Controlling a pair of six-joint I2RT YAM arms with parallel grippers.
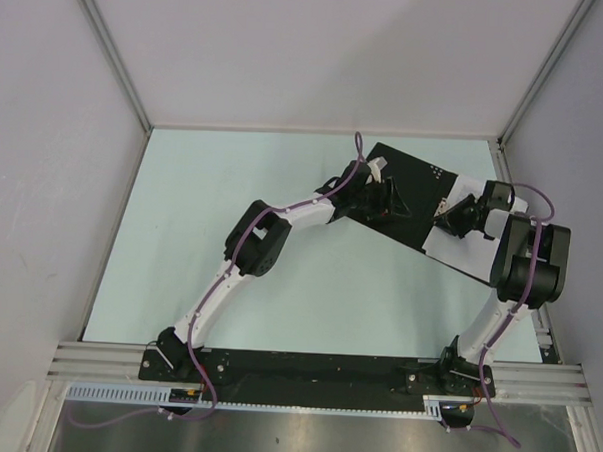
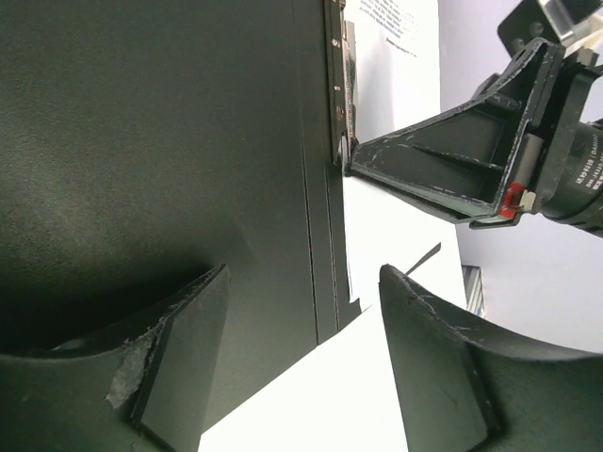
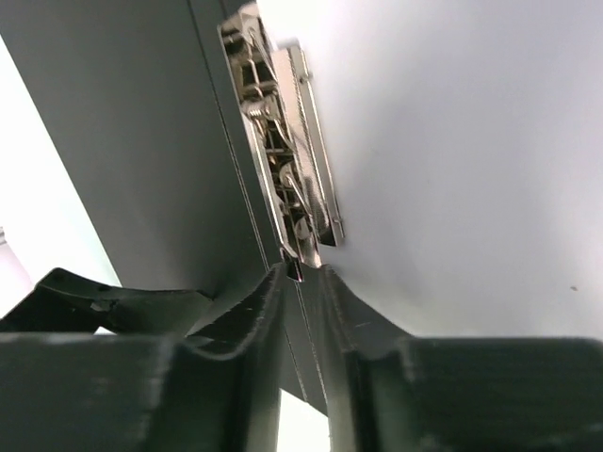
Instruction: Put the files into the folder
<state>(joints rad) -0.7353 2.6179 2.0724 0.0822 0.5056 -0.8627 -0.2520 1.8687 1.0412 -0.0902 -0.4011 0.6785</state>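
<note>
The folder [image 1: 409, 176] lies open at the back of the table, black inside with small white dots. White files [image 1: 475, 254] lie on its right half, one with lines of text [image 2: 391, 14]. My left gripper [image 1: 383, 202] is open over the folder's black left half [image 2: 141, 141], with nothing between its fingers [image 2: 443, 367]. My right gripper [image 1: 452, 215] has its fingertips pinched on the end of the folder's metal clip [image 3: 283, 179] at the spine. A white sheet [image 3: 452, 141] lies beside the clip. The right gripper also shows in the left wrist view [image 2: 350, 169].
The pale green table [image 1: 232, 203] is enclosed by grey walls at the left, back and right. An aluminium rail [image 1: 295, 371] runs along the near edge by the arm bases. A metal post [image 1: 544, 337] stands at the right edge.
</note>
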